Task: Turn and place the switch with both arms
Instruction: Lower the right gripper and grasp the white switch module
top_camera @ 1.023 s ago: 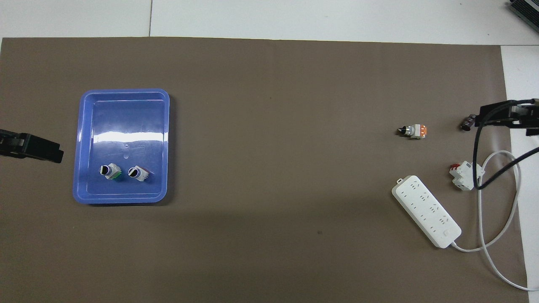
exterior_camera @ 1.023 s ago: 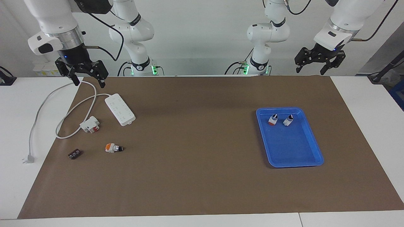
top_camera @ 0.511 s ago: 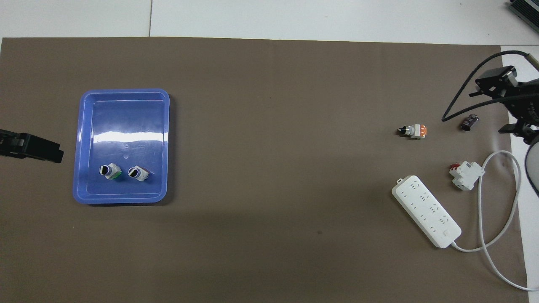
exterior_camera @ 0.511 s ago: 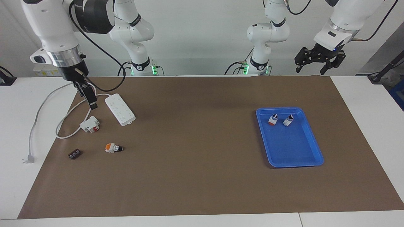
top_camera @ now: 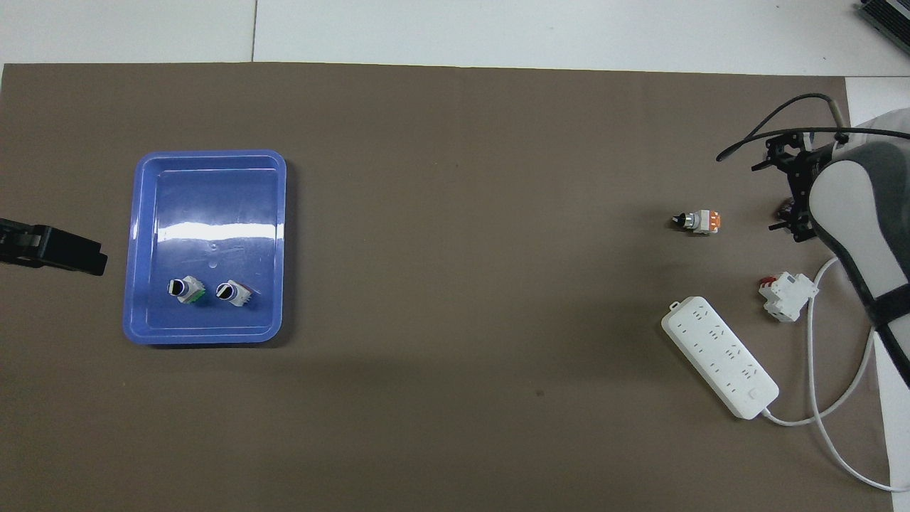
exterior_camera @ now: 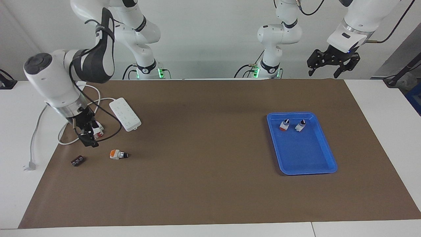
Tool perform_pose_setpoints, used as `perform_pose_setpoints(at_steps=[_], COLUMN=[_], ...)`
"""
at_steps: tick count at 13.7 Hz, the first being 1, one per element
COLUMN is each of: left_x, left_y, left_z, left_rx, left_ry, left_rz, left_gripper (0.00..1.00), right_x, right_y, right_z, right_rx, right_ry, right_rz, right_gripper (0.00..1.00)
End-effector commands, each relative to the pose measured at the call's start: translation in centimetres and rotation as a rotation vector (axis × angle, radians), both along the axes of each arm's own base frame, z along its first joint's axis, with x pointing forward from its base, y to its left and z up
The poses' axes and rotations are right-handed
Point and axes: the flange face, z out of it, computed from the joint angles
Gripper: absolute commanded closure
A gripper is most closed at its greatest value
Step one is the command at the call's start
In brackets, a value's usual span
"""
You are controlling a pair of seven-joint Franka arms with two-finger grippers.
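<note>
Seemingly lining up a pick, the right gripper (exterior_camera: 88, 140), jaws apart and empty, hangs beside the switch (exterior_camera: 118, 154) lying on the mat. Meanwhile the left gripper (exterior_camera: 333, 64) waits, released, near the tray (exterior_camera: 324, 166).

High facing and overhead views

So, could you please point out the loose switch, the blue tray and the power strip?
switch (exterior_camera: 115, 154): facing view, orange-and-white base.
blue tray (exterior_camera: 329, 160): facing view, rim.
power strip (top_camera: 719, 357): overhead view, white top face.
</note>
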Motion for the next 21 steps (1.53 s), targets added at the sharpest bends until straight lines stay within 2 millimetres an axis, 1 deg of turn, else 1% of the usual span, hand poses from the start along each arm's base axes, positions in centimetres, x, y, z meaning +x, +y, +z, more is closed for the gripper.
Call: perform_pose_setpoints(at_steps=[1,4,5,7,9,12,15,16,17,18,21], left_x=[-0.8,-0.8,-0.8,-0.8,-0.8,-0.8,-0.8,-0.8,-0.8,-0.8,-0.8], left_y=[0.2,0.2,0.2,0.2,0.2,0.2,0.2,0.2,0.2,0.2,0.2], left_z=[0.0,0.0,0.0,0.0,0.0,0.0,0.0,0.0,0.0,0.0,0.0], left_rx=[-0.008,-0.01,-0.01,-0.008,-0.008,-0.009,-0.008,-0.008,-0.008,-0.008,-0.01], left_ry=[0.009,0.009,0.009,0.009,0.009,0.007,0.009,0.009,0.009,0.009,0.009], left_rz=[0.014,0.013,0.013,0.013,0.013,0.013,0.013,0.013,0.013,0.013,0.013], left_gripper=[0.0,0.0,0.0,0.0,0.0,0.0,0.0,0.0,0.0,0.0,0.0], right_x=[0.4,0.5,0.3,0.3,0.8,0.6,0.2,0.3,0.2,0.2,0.3], right_y=[0.1,0.7,0.9,0.7,0.5,1.6,2.7,2.5,2.4,2.3,1.7], right_z=[-4.3,-8.5,-9.3,-9.7,-9.6,-11.2,-11.8,-11.8,-12.1,-12.3,-11.8], right_rx=[0.029,0.059,0.06,0.06,0.051,0.076,0.088,0.087,0.087,0.09,0.091], right_ry=[0.064,0.118,0.13,0.124,0.071,0.047,0.049,0.047,0.047,0.046,0.046], right_rz=[-0.025,-0.025,-0.021,-0.001,0.023,0.011,0.021,0.02,0.028,0.066,0.086], right_gripper=[0.0,0.0,0.0,0.0,0.0,0.0,0.0,0.04,0.38,0.99,1.0])
